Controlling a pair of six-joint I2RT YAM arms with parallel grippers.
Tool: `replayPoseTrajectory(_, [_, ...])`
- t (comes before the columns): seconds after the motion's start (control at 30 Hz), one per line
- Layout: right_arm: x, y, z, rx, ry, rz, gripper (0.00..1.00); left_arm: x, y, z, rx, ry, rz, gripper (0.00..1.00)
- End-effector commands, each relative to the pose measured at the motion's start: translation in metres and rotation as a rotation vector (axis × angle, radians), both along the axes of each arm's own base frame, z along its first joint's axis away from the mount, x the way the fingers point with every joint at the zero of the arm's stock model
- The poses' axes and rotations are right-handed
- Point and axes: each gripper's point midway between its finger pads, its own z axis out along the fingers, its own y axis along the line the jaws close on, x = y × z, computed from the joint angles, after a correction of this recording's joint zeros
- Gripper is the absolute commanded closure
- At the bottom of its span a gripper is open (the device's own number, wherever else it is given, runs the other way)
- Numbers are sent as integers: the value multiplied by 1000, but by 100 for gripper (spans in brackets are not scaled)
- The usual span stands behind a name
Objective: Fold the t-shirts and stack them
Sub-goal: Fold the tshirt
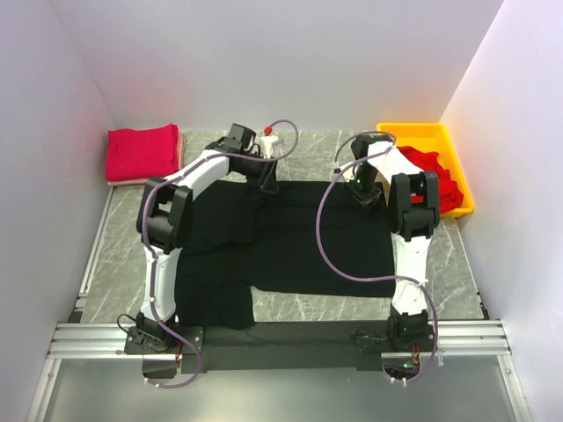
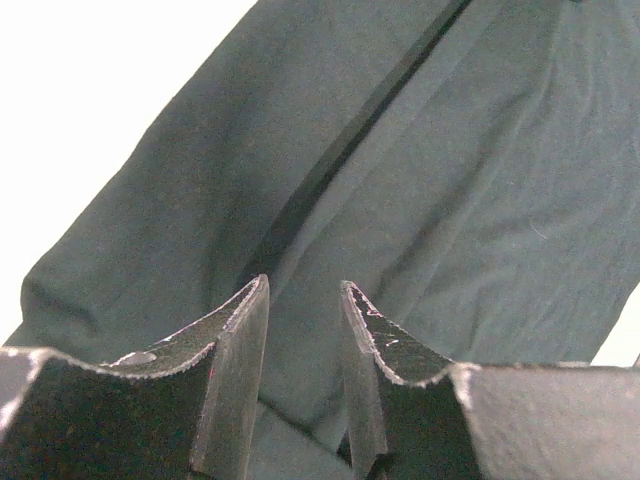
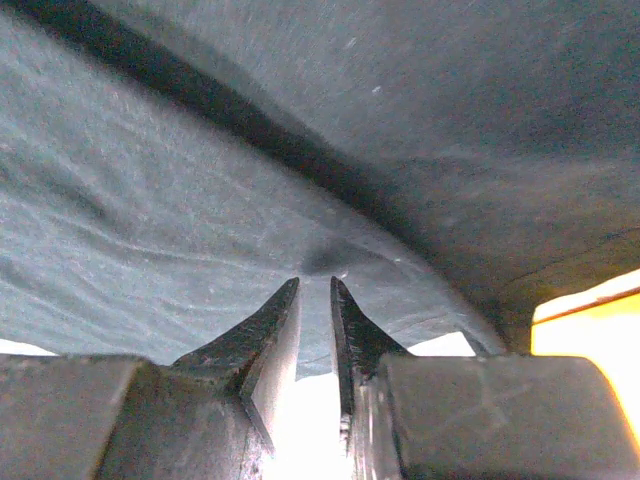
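Note:
The black t-shirt (image 1: 299, 237) lies spread over the middle of the table, one sleeve towards the near left. My left gripper (image 1: 267, 180) is at its far edge, left of centre. In the left wrist view its jaws (image 2: 305, 285) are part open above the black cloth (image 2: 450, 180). My right gripper (image 1: 368, 195) is at the far right corner. In the right wrist view its jaws (image 3: 315, 282) are nearly closed just above the cloth (image 3: 200, 200). A folded red t-shirt (image 1: 141, 151) lies at the far left.
A yellow tray (image 1: 413, 130) stands at the far right with crumpled red t-shirts (image 1: 444, 176) in it; its rim shows in the right wrist view (image 3: 590, 330). White walls close in the sides and back. A metal rail runs along the near edge.

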Motion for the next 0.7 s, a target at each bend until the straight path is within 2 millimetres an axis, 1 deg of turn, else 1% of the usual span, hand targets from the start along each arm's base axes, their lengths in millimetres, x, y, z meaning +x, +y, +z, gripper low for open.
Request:
replayPoseTrajectory(0.0, [-7, -3, 21, 11, -25, 19, 75, 9, -14, 3, -47, -10, 12, 60])
replayPoseTrajectory(0.03, [-8, -3, 20, 12, -20, 21, 76, 8, -12, -9, -22, 4, 24, 61])
replayPoseTrajectory(0.1, [-7, -3, 21, 20, -20, 19, 77, 4, -12, -18, -8, 22, 23, 61])
replayPoseTrajectory(0.17, [0, -4, 29, 35, -52, 6, 77, -5, -11, -27, -1, 60, 17, 63])
replayPoseTrajectory(0.2, [10, -2, 36, 49, -95, -1, 76, -10, -10, -30, -2, 73, 5, 65])
replayPoseTrajectory(0.23, [17, -2, 42, 64, -122, -12, 75, -19, -9, -37, 6, 100, -6, 66])
replayPoseTrajectory(0.27, [24, -1, 48, 74, -152, -35, 75, -26, -8, -34, -1, 107, -19, 68])
replayPoseTrajectory(0.3, [42, 0, 59, 97, -221, -60, 75, -32, -9, -35, 2, 103, -39, 69])
replayPoseTrajectory(0.33, [50, 1, 64, 112, -248, -94, 74, -42, -5, -41, 15, 122, -44, 69])
replayPoseTrajectory(0.37, [57, 1, 68, 120, -274, -114, 74, -45, -6, -38, 16, 110, -54, 69])
replayPoseTrajectory(0.4, [72, 1, 74, 122, -334, -136, 74, -52, -6, -40, 25, 115, -72, 70])
replayPoseTrajectory(0.43, [76, 1, 72, 124, -339, -158, 74, -55, -4, -41, 32, 119, -76, 70])
replayPoseTrajectory(0.5, [87, 0, 70, 116, -364, -177, 75, -59, -4, -38, 28, 115, -97, 71])
replayPoseTrajectory(0.53, [88, -1, 60, 100, -345, -189, 76, -58, -4, -33, 27, 97, -100, 71])
replayPoseTrajectory(0.57, [88, -2, 57, 97, -334, -188, 77, -57, -4, -30, 28, 85, -98, 71])
replayPoseTrajectory(0.6, [84, -3, 51, 84, -304, -191, 78, -58, -4, -27, 28, 88, -101, 71])
replayPoseTrajectory(0.67, [74, -5, 38, 69, -248, -179, 80, -51, -6, -17, 24, 62, -102, 69])
